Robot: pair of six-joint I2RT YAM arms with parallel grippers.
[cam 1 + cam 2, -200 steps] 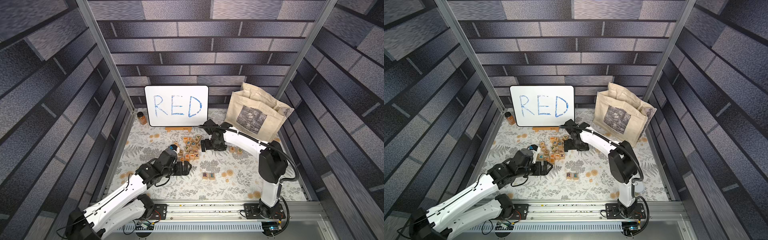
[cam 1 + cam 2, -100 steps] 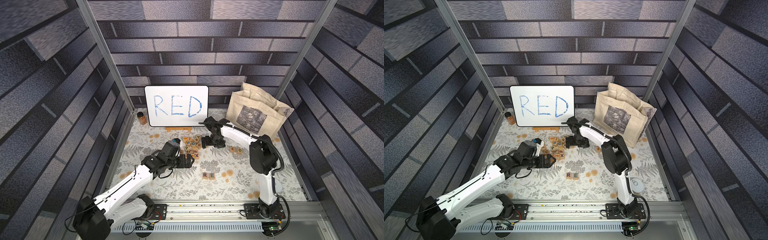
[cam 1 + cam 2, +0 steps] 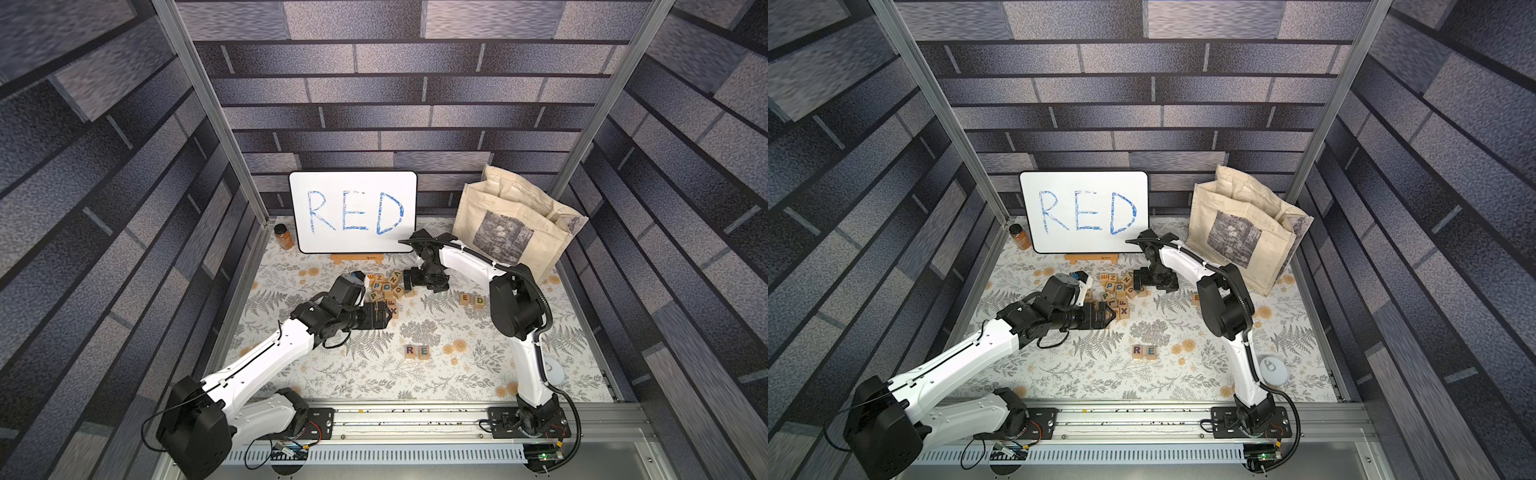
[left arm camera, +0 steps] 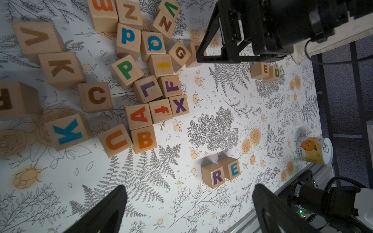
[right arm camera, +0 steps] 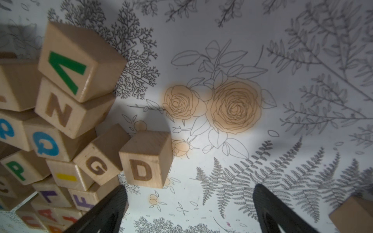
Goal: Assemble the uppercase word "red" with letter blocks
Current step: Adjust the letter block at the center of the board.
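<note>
The purple R block (image 3: 410,351) and the teal E block (image 3: 423,352) stand side by side on the floral cloth, in both top views and in the left wrist view, R (image 4: 217,176) touching E (image 4: 234,169). A cube with a brownish D (image 5: 144,161) lies at the edge of the block heap (image 3: 384,286). My right gripper (image 5: 189,188) hangs open just beside that D, with nothing in it; a top view shows it (image 3: 409,282) at the heap's right side. My left gripper (image 4: 189,188) is open and empty at the heap's near side (image 3: 384,318).
An orange-E and green-D cube pair (image 3: 471,299) sits right of the heap. The whiteboard (image 3: 353,212), an amber jar (image 3: 284,237) and a canvas tote (image 3: 515,232) stand at the back. A small can (image 4: 312,151) stands by the right arm's base.
My left gripper has moved up and right towards the heap. The right arm's elbow has swung inwards while its gripper stayed open by the heap.
</note>
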